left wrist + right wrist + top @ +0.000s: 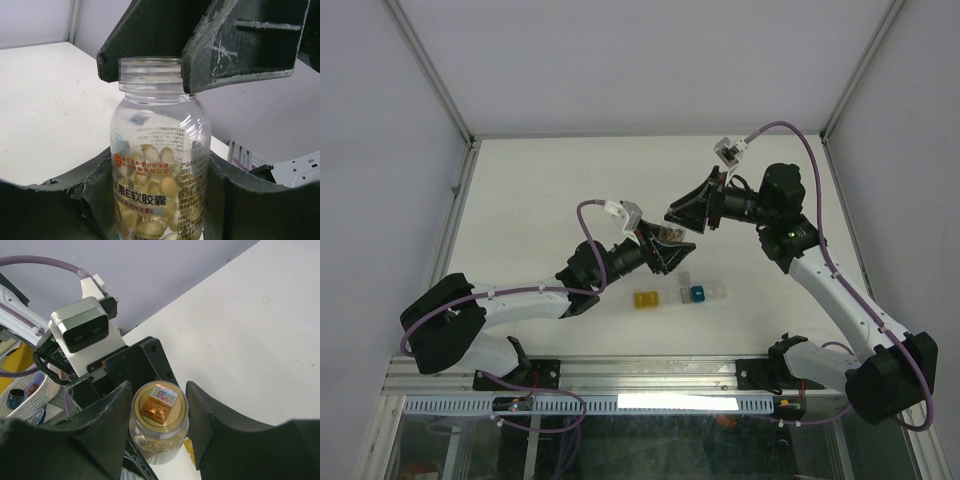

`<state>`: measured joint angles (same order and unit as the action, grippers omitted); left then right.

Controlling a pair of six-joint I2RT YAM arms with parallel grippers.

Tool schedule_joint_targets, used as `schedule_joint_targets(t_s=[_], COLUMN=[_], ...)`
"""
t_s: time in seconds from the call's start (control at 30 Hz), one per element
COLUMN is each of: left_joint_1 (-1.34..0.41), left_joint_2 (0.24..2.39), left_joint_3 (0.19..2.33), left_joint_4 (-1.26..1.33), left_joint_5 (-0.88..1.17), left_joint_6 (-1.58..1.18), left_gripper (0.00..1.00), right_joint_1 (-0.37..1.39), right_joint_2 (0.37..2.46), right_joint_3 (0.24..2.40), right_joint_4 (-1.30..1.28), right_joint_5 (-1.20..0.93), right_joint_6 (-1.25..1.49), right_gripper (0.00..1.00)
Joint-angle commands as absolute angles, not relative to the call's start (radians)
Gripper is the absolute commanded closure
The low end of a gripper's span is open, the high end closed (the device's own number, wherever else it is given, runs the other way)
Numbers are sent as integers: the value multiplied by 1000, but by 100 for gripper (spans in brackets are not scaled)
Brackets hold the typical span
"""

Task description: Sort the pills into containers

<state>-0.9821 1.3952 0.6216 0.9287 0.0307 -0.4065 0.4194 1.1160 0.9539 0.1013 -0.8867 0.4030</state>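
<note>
A clear pill bottle (159,150) full of pale yellow pills (161,186) stands upright between the dark fingers of my left gripper (157,200), which is shut on its body. In the top view the bottle (669,236) is held above the table between the two arms. My right gripper (159,405) reaches in from the right side. Its fingers (112,415) press on both sides of the bottle's gold-sealed top (159,402). The containers lie in a short row on the table: yellow (645,298), grey (683,295), teal (697,293) and clear (715,292).
The white table (540,200) is bounded by an aluminium frame (620,372) at the near edge and pale walls on the other sides. A white basket (20,395) with small items shows beyond the table in the right wrist view.
</note>
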Motion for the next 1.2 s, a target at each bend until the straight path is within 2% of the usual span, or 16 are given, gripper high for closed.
schedule_joint_targets(t_s=[0.0,0.1,0.23,0.3,0.4,0.47,0.57,0.67,0.8,0.93,1.03,1.07,1.17], left_joint_1=[-985,-985,-985,-979,-925,-872,-805,-781,-767,-766,-765,-765,-756], left_joint_2=[1395,1398,1393,1391,1400,1417,1486,1572,1690,1743,1762,1763,1750], left_joint_3=[675,677,679,684,688,698,750,822,939,1045,1091,1094,1060], left_joint_4=[984,985,976,961,996,1045,1206,1425,1722,1742,1742,1742,1726], left_joint_5=[19,23,51,112,348,553,860,1068,1163,1229,1258,1257,1224], left_joint_6=[-432,-435,-437,-421,-421,-444,-553,-749,-1039,-1135,-1155,-1149,-1072], left_gripper=[100,100,100,100,100,100,100,100,100,100,100,100,100], right_joint_1=[424,425,424,423,424,423,424,420,418,419,419,417,395], right_joint_2=[1106,1105,1101,1098,1094,1083,1079,1096,1115,1120,1114,1103,1053], right_joint_3=[965,969,985,1003,1010,985,930,914,945,970,999,1015,1147], right_joint_4=[168,156,138,121,127,219,471,769,890,885,770,680,199], right_joint_5=[-909,-907,-954,-988,-1070,-1157,-1272,-1337,-1402,-1480,-1517,-1493,-1322], right_joint_6=[424,408,376,342,294,293,394,522,567,578,531,482,164], right_gripper=[51,58,88,98,100,100,100,100,100,100,100,90,17])
